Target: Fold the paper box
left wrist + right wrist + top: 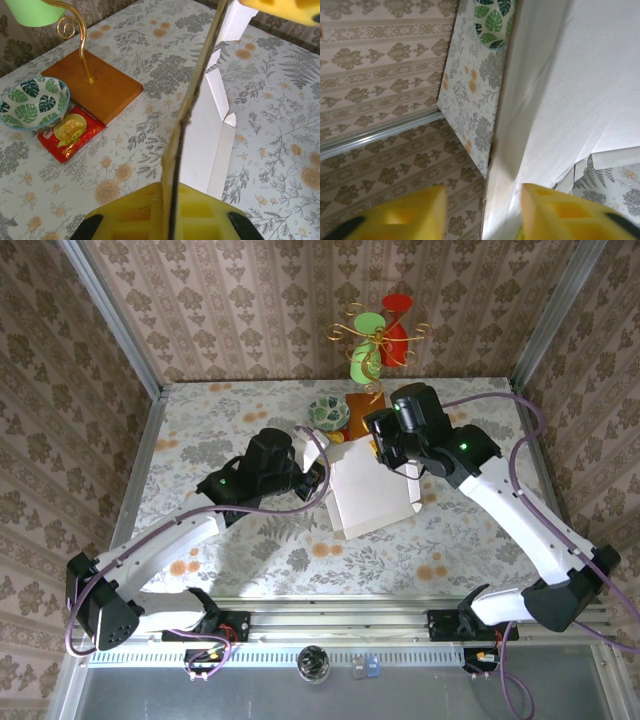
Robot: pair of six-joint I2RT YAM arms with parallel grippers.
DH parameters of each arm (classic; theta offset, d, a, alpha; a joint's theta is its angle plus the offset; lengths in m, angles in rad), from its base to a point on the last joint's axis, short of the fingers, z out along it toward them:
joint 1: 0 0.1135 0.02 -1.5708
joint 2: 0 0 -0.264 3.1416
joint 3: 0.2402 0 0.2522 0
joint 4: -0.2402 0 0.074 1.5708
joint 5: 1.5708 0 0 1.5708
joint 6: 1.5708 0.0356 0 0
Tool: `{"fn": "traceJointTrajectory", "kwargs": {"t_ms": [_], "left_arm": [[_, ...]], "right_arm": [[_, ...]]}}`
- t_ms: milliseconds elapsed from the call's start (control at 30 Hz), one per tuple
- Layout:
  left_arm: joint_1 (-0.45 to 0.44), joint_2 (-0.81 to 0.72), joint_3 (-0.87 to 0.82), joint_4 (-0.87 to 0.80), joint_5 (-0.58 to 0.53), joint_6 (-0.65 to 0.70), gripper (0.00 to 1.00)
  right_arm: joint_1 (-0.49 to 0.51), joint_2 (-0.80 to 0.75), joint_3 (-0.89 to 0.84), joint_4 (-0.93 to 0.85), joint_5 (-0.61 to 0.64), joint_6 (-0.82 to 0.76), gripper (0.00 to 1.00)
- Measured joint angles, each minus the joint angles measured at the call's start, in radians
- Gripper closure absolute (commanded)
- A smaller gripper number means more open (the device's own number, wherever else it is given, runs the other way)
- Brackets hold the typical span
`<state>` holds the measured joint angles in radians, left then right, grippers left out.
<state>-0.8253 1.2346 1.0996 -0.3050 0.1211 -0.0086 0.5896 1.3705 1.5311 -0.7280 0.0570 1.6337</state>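
Note:
The paper box [368, 495] is a sheet with its white side showing, tilted up off the table in the middle. My left gripper [318, 476] is shut on its left edge. In the left wrist view the sheet [210, 145] runs edge-on out of my closed yellow fingers [170, 205]. My right gripper [385, 448] is at the sheet's far edge. In the right wrist view its yellow fingers [482, 215] stand apart with the white sheet [580, 85] passing between them, close to the right finger and clear of the left one.
A leaf-patterned bowl [32, 102], a small red packet [70, 132] and an orange-brown board [95, 82] holding a gold wire stand with green and red cups [375, 340] sit at the back of the table. Patterned walls close in three sides.

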Motion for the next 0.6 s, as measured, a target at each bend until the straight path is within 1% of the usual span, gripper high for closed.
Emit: {"fn": "traceJointTrajectory", "kwargs": {"t_ms": [67, 333, 367, 433, 533, 600], "left_arm": [[0.0, 0.0, 0.0, -0.007, -0.006, 0.0, 1.0], [0.0, 0.0, 0.0, -0.01, -0.016, 0.0, 1.0], [0.0, 0.0, 0.0, -0.01, -0.017, 0.0, 1.0], [0.0, 0.0, 0.0, -0.011, -0.018, 0.0, 1.0], [0.0, 0.0, 0.0, -0.024, -0.018, 0.0, 1.0], [0.0, 0.0, 0.0, -0.032, -0.021, 0.0, 1.0]], "right_arm": [[0.0, 0.012, 0.0, 0.007, -0.001, 0.002, 0.72], [-0.001, 0.018, 0.0, 0.011, -0.002, 0.0, 0.71], [-0.001, 0.021, 0.0, 0.016, -0.003, 0.0, 0.72], [-0.003, 0.035, 0.0, 0.023, -0.005, 0.001, 0.77], [-0.003, 0.052, 0.0, 0.028, -0.008, 0.003, 0.79], [-0.004, 0.058, 0.0, 0.029, -0.009, 0.003, 0.82]]}}
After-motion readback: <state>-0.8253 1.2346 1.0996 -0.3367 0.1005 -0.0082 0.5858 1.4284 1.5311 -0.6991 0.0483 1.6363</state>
